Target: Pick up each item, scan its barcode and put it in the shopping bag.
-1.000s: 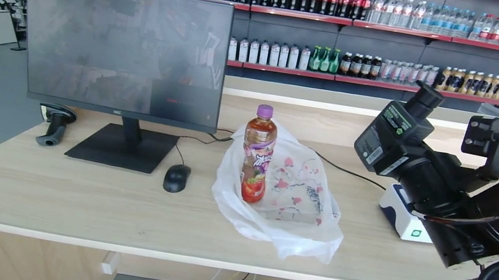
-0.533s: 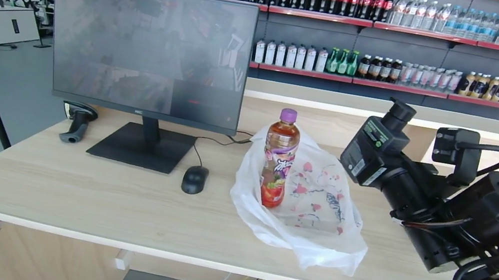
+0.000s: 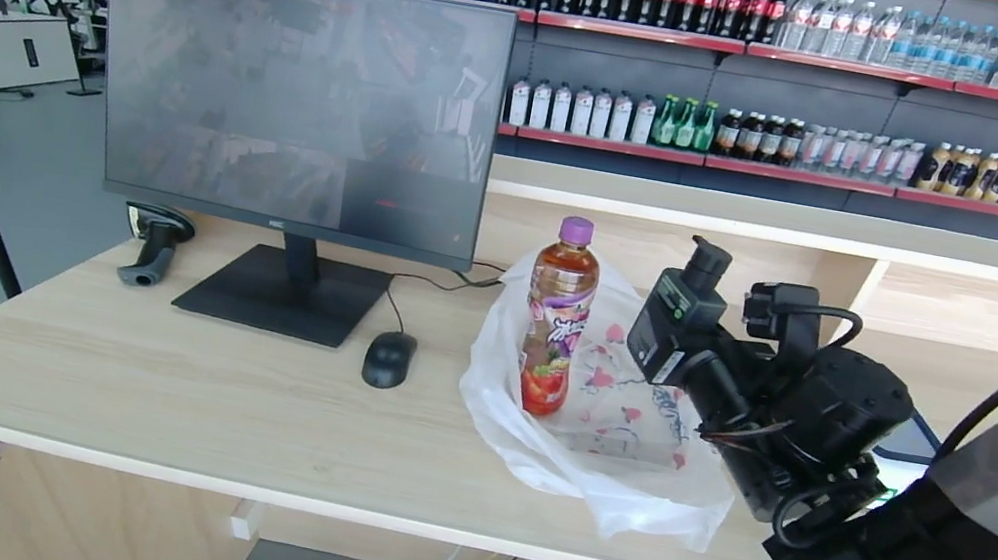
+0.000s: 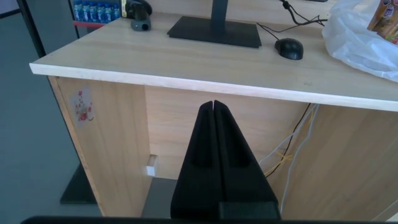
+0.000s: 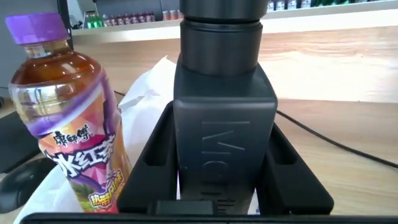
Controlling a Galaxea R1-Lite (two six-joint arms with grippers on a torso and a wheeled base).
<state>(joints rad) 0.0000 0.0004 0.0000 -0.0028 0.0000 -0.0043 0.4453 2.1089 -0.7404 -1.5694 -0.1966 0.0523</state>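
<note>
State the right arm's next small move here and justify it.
Probably lower the right gripper, shut on the black bottle, into the shopping bag and let go: the drink bottle stands upright at the shopping bag, close beside the black bottle.

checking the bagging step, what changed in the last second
The right hand, shut on the black bottle, moved in from the right toward the drink bottle and now holds the black bottle close beside it. The head camera also shifted at first. The drink bottle stayed upright on the shopping bag; the monitor and mouse did not move.
</note>
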